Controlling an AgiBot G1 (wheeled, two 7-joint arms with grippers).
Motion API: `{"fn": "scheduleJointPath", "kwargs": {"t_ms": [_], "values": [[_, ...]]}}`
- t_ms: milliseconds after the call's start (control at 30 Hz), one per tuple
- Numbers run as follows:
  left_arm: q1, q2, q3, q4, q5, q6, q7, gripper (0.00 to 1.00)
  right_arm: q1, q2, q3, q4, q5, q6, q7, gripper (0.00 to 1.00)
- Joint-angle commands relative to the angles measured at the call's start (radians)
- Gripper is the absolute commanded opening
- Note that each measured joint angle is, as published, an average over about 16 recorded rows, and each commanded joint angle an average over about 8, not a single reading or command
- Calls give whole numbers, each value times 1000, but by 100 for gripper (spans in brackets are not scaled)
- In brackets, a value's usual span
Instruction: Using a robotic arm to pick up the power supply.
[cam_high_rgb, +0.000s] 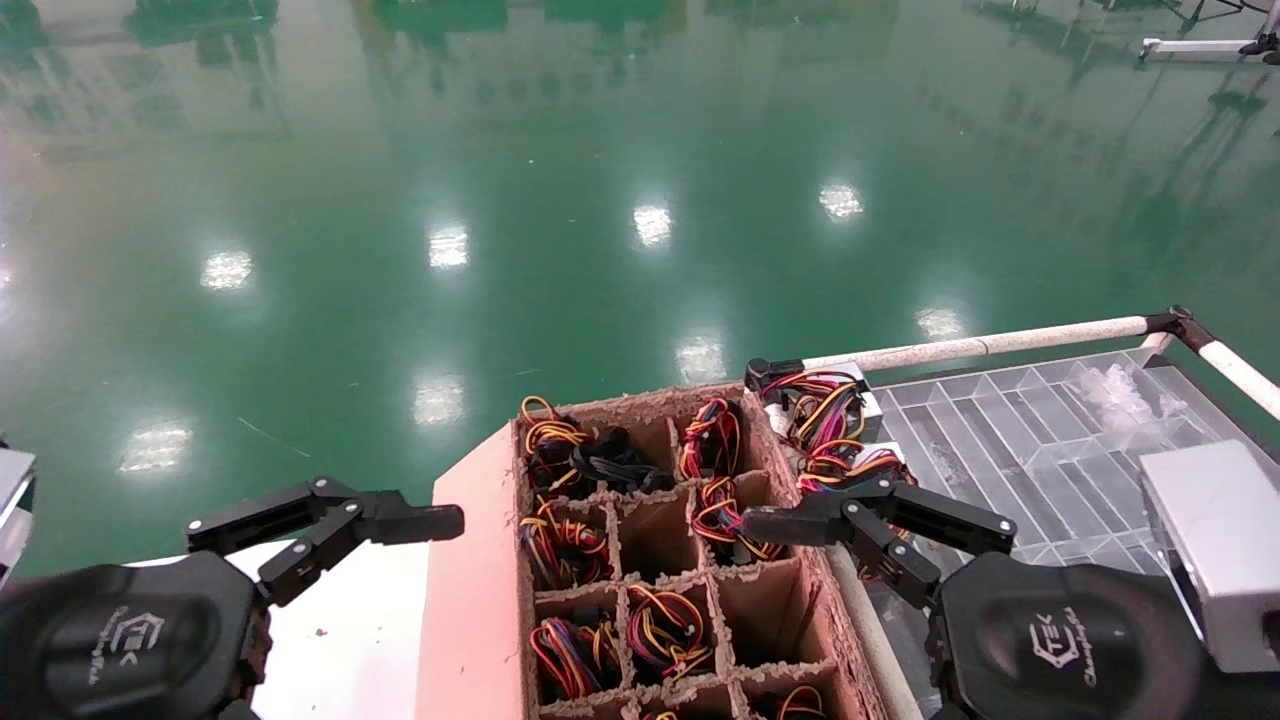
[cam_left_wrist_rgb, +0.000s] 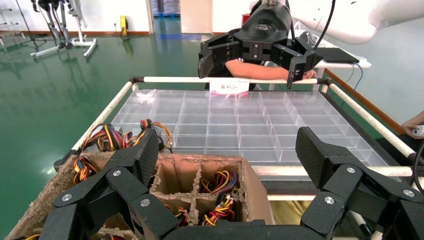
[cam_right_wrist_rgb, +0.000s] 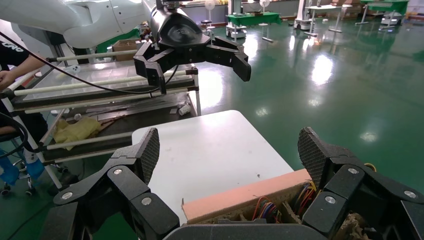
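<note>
Both grippers are hovering with jaws spread over a divided cardboard box of wired supplies.

The left gripper (cam_high_rgb: 330, 520) is hanging over the white bench (cam_high_rgb: 350, 630) just left of the box (cam_high_rgb: 470, 590), its jaws standing wide apart and holding nothing. The box's cells are holding coils of red, yellow and black wires (cam_high_rgb: 565, 545). The right gripper (cam_high_rgb: 800, 520) is reaching across the box's right edge, jaws likewise spread and gripping nothing. The power supply (cam_high_rgb: 835, 410), a small grey box trailing a thick coloured wire bunch, is lying just beyond those jaws, at the far left corner of the clear tray (cam_high_rgb: 1010, 440) beside the box's far right corner. A plain silver part of the right arm is showing at the tray's right side.
</note>
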Motion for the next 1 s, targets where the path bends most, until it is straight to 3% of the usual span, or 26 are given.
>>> {"fn": "scheduleJointPath", "kwargs": {"t_ms": [33, 100, 1000], "values": [[0, 0, 0, 0, 0, 0, 0, 13, 0, 0, 0, 0, 0, 0, 0, 100], [0, 0, 0, 0, 0, 0, 0, 0, 0, 0, 0, 0, 0, 0, 0, 100], [0, 0, 0, 0, 0, 0, 0, 0, -1, 2, -1, -2, -4, 4, 1, 100]]}}
